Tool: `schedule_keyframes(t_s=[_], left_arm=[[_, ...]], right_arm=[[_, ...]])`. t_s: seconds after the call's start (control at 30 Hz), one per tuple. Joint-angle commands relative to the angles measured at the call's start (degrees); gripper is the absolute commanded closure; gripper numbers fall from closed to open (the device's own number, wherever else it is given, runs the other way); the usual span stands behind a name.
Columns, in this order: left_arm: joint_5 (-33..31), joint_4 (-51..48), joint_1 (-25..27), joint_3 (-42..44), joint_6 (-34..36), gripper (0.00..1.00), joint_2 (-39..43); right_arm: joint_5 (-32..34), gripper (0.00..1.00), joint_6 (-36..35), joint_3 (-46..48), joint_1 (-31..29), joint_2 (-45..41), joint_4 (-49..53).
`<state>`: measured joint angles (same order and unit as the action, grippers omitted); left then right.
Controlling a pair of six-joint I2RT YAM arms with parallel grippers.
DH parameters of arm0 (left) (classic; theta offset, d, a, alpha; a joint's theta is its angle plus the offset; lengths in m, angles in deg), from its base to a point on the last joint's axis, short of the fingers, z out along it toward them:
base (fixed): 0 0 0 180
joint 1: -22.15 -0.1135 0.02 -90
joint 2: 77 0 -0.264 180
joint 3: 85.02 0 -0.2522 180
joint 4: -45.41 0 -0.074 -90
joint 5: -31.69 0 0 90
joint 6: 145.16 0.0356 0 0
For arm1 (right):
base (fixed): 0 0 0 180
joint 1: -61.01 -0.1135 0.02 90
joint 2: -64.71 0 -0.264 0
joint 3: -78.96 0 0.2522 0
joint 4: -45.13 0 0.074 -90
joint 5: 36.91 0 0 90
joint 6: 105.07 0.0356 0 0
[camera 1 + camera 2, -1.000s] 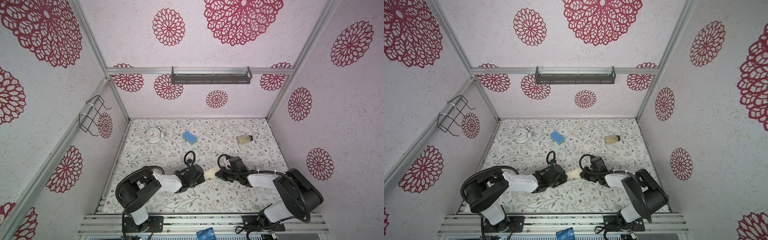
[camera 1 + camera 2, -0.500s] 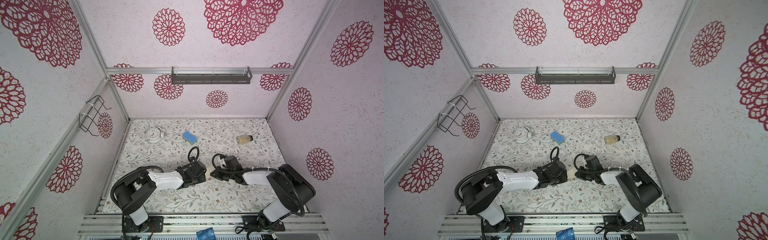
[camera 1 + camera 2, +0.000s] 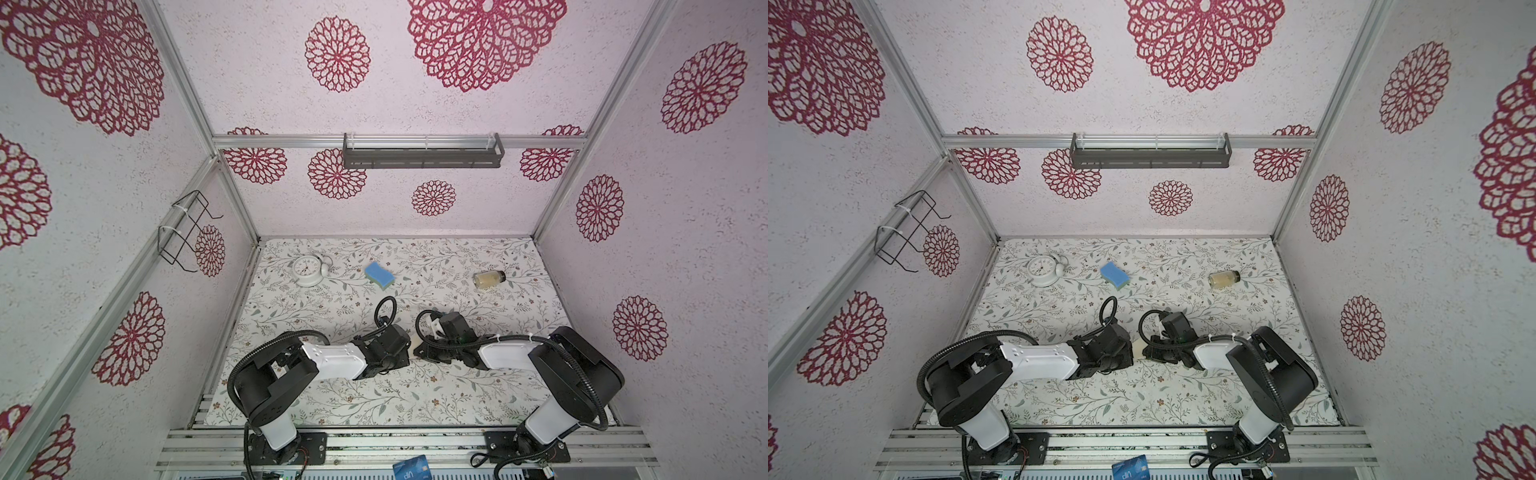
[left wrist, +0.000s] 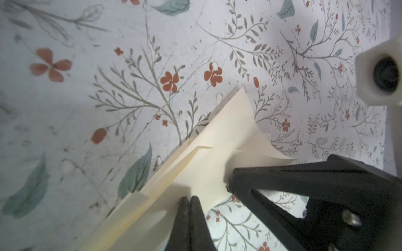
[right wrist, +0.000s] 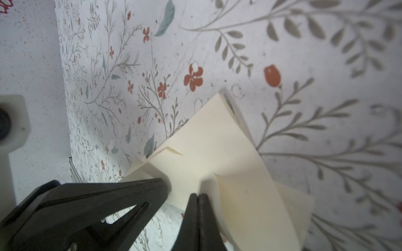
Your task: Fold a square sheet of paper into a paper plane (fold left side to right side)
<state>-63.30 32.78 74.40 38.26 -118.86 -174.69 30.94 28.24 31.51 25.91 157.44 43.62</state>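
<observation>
- The part-folded paper plane sits low over the floral surface at the lower centre of the left wrist view, with its loose flaps curling up.
- The left claw and right claw are both closed tight, tips against the paper. Whether either pinches it is unclear.
- The crease would likely set best if one tip pins the layers while the other slides along it.

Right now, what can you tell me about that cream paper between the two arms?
The paper is thin, plain cream and unmarked. It is already folded into a narrow layered shape with sharp creases, stacked flaps and one curling corner. It sits low over the floral table, towards the front middle, and is mostly hidden by the arms in both top views. The left gripper and right gripper, both shut, have their tips against it from opposite sides, but whether either pinches it is unclear.
</observation>
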Motion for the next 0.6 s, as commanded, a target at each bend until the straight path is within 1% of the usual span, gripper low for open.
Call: schedule_keyframes(t_s=[0.0, 0.27, 0.4, 0.57], left_arm=[[-0.3, -1.3, -0.5, 4.2, -3.6, 1.0, -1.5], [-0.2, -0.1, -0.2, 7.8, -7.3, 1.0, -1.6], [-0.3, 0.1, -0.2, 8.0, -7.7, 1.0, -1.7], [-0.1, 0.5, -0.2, 7.9, -7.7, 1.0, -2.0]], right_arm=[[5.7, 1.0, -3.4, 1.8, 0.9, -0.9, 11.3], [5.9, 1.0, -3.8, 4.9, 5.9, -2.7, 12.9], [6.4, 1.0, -2.8, 6.5, 7.6, -3.3, 13.7], [8.7, 1.0, -1.7, 7.3, 10.6, -4.8, 16.1]])
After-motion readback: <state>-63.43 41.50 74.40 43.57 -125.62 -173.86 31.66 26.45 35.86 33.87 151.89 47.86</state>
